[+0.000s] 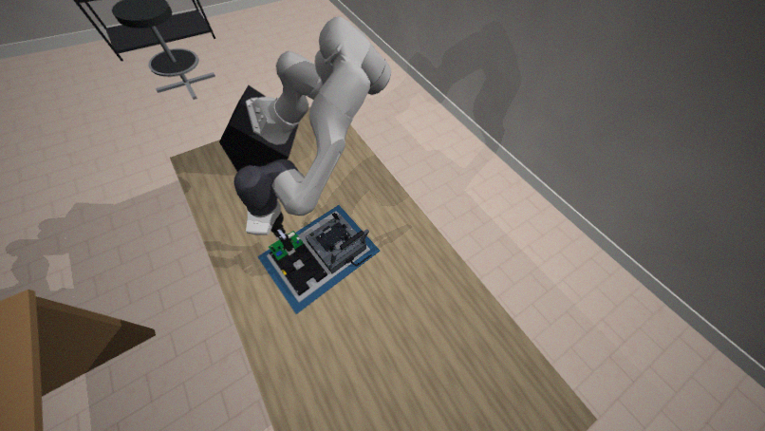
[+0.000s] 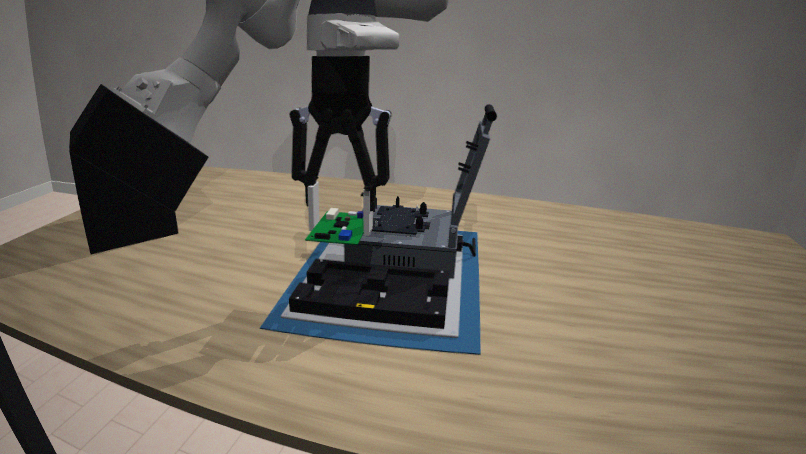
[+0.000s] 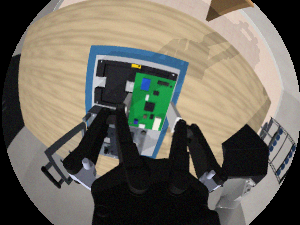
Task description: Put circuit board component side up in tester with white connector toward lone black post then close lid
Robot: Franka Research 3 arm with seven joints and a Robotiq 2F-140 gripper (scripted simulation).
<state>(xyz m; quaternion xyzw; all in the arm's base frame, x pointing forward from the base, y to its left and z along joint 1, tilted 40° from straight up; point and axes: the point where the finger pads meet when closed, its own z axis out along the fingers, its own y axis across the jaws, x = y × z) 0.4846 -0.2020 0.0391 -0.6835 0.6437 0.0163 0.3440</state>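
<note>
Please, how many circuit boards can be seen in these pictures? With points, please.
1. The green board (image 1: 277, 250) (image 2: 333, 227) (image 3: 156, 94) is between the gripper's fingers, above the tray (image 1: 305, 273) (image 2: 366, 314) (image 3: 114, 89). I see no other; the tester (image 1: 334, 263) (image 2: 417, 254) could hide one inside.

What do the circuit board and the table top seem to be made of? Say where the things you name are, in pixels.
The circuit board (image 1: 277, 250) (image 2: 326, 227) (image 3: 141, 108) looks like rigid green laminate, judging by its thin flat sheet with small components. The table top (image 1: 385, 331) (image 2: 620, 315) (image 3: 55, 59) seems matt wood, perhaps veneer, from its streaky brown grain.
</note>
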